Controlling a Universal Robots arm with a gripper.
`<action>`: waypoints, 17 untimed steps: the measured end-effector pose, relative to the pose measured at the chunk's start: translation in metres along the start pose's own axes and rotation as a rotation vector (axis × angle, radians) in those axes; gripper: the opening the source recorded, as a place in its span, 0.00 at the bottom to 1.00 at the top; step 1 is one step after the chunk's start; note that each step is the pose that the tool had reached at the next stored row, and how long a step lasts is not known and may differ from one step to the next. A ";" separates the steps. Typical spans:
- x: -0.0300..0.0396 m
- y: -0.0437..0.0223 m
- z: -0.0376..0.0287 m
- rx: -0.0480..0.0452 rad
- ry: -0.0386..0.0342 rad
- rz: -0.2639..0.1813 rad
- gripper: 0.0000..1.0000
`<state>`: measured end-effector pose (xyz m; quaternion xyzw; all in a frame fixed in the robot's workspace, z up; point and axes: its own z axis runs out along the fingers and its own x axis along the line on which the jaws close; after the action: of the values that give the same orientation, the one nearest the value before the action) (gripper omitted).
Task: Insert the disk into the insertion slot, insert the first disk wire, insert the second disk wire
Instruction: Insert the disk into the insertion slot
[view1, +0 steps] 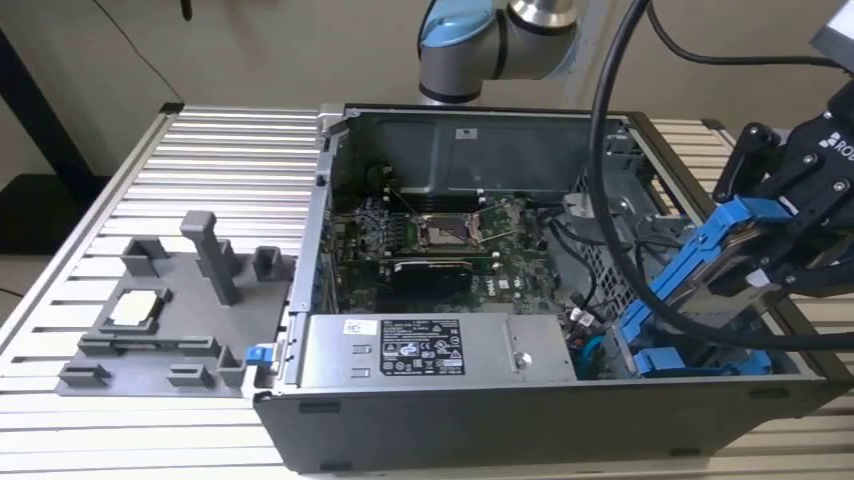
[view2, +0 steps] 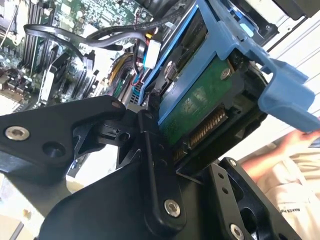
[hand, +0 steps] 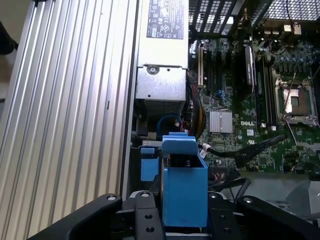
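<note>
The ribbed worktop (view1: 200, 150) carries the open PC case (view1: 534, 420). Above the case's side at the exterior view's right, the disk (view1: 701, 265) hangs tilted in its blue carrier. Below it, another blue-framed drive (view1: 701, 360) sits low inside the case. The fingers (hand: 145, 220) of the gripper (hand: 184, 222) are closed on the disk's two sides. I think the disk should be levelled first and kept away from the black cables (hand: 247, 147) inside the case.

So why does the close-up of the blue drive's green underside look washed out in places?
Second wrist view: strong light bleaches the background beside the disk; first wrist view: the ribbed table gleams evenly; exterior view: the case lies shaded inside.
</note>
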<state>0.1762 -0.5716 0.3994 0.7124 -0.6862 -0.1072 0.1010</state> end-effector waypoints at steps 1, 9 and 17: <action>0.0000 -0.0001 0.0000 0.0000 0.0001 0.000 0.33; 0.0001 -0.0012 0.0035 0.0213 0.0023 0.000 0.33; 0.0002 -0.0002 0.0002 0.0218 0.0010 0.000 0.33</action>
<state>0.1764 -0.5718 0.3991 0.7136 -0.6872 -0.0994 0.0936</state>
